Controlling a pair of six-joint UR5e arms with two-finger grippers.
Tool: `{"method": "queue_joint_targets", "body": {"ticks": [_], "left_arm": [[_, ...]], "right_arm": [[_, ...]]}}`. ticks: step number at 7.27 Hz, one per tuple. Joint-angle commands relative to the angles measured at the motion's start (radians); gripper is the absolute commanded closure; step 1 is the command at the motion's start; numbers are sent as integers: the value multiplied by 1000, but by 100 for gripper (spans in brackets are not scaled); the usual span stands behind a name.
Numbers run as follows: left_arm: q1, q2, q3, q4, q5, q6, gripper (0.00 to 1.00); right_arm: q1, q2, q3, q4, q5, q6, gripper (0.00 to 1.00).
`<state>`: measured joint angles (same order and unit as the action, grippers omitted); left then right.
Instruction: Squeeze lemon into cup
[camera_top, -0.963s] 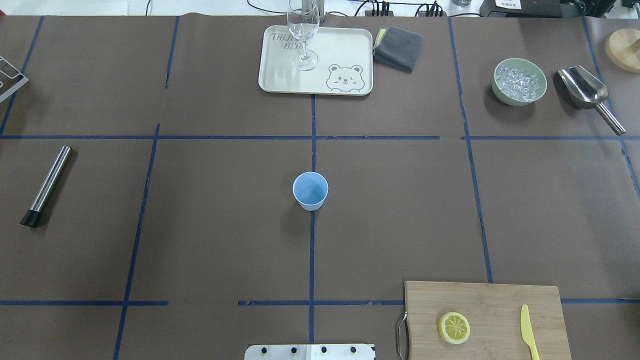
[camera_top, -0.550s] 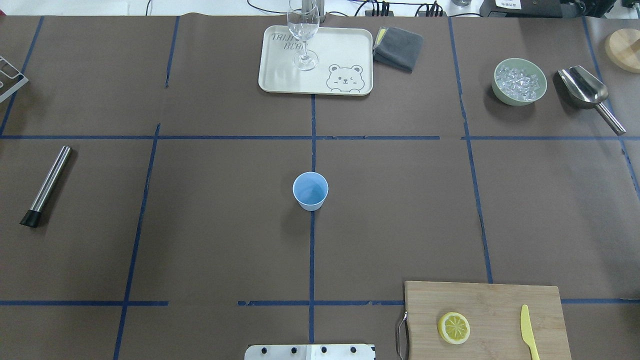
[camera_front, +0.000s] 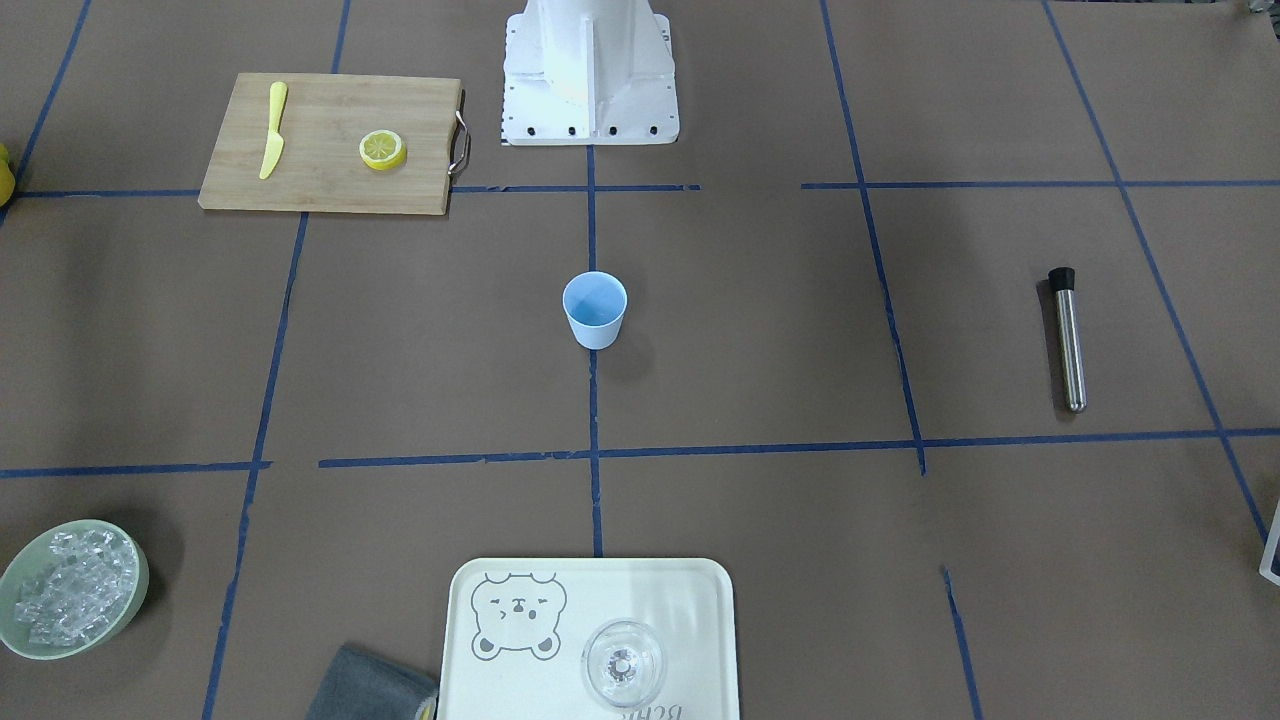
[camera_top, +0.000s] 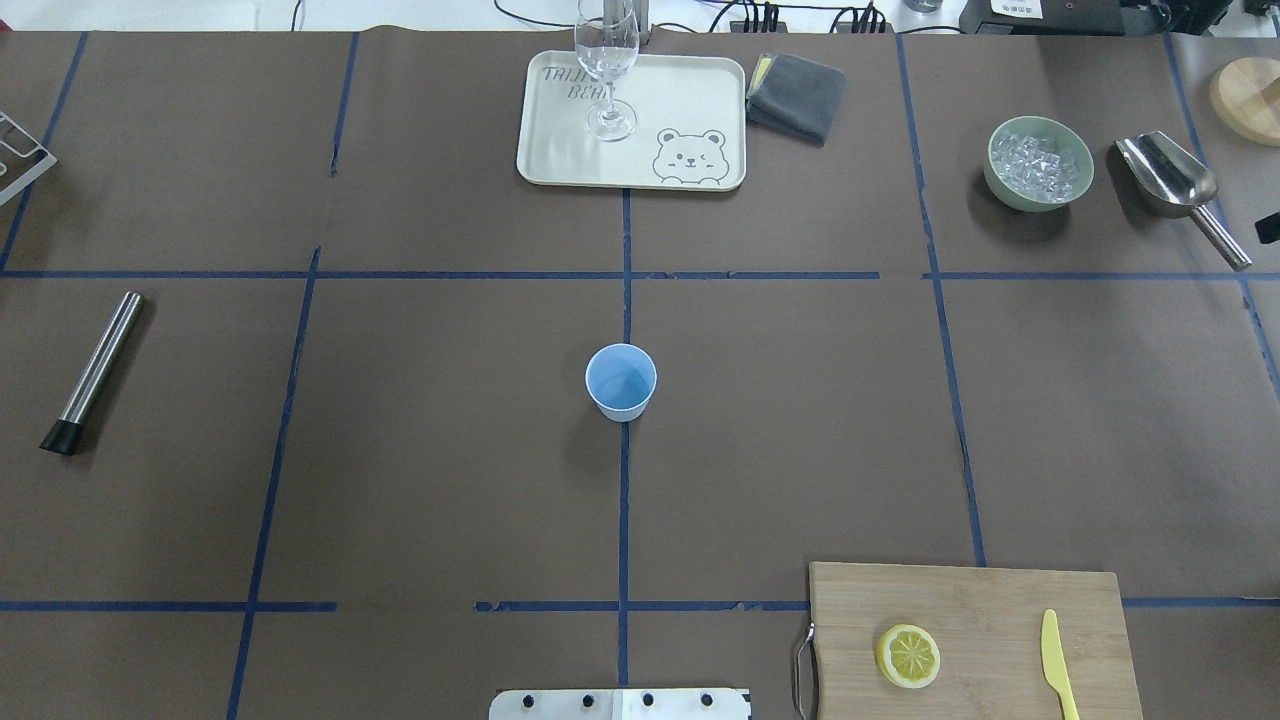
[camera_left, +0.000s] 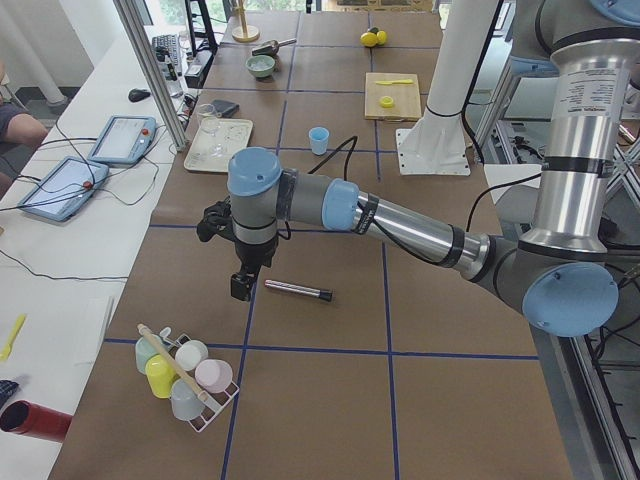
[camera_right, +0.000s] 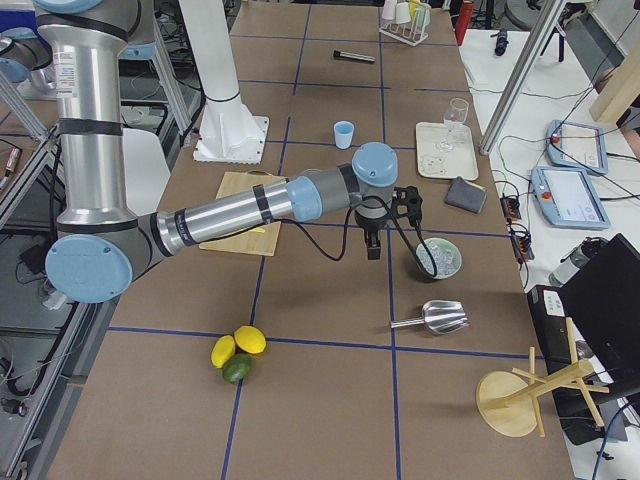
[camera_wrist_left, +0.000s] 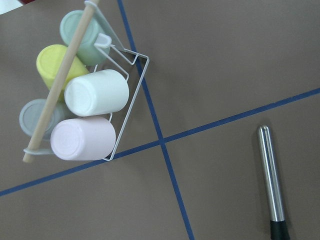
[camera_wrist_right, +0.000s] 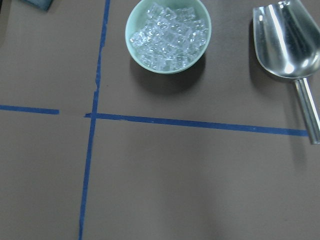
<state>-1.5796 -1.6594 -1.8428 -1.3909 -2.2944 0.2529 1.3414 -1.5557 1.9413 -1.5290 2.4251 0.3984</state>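
Judging the right gripper (camera_right: 372, 248) from the side view alone, I cannot tell whether its jaws are apart or together. It hangs near the bowl of ice (camera_wrist_right: 168, 35), well apart from the lemon (camera_top: 908, 655), which lies cut face up on the cutting board (camera_top: 1000, 595) near the yellow knife (camera_top: 1055, 660). The left gripper (camera_left: 240, 288) is equally unreadable, above the steel rod (camera_wrist_left: 270, 175). My worries are these: a pinch could skid the thin lemon across the board into the knife, and a squeeze off-centre could miss or tip the light cup (camera_top: 621, 381) standing alone mid-table.
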Motion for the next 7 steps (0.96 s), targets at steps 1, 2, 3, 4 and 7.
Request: {"method": "queue_joint_targets", "body": {"ticks": [1, 2, 3, 4, 7], "left_arm": [[82, -69, 8, 1, 1, -55, 0], [104, -91, -2, 1, 1, -111, 0], [110, -94, -6, 1, 0, -115, 0], [110, -96, -9, 0, 0, -115, 0], [140, -124, -12, -2, 0, -176, 0]], "right_arm": [[-237, 12, 109, 84, -173, 413, 0], [-286, 9, 125, 149, -181, 500, 0], [-371, 2, 186, 153, -245, 642, 0], [-509, 2, 249, 153, -361, 774, 0], [-921, -7, 317, 145, -703, 1018, 0]]}}
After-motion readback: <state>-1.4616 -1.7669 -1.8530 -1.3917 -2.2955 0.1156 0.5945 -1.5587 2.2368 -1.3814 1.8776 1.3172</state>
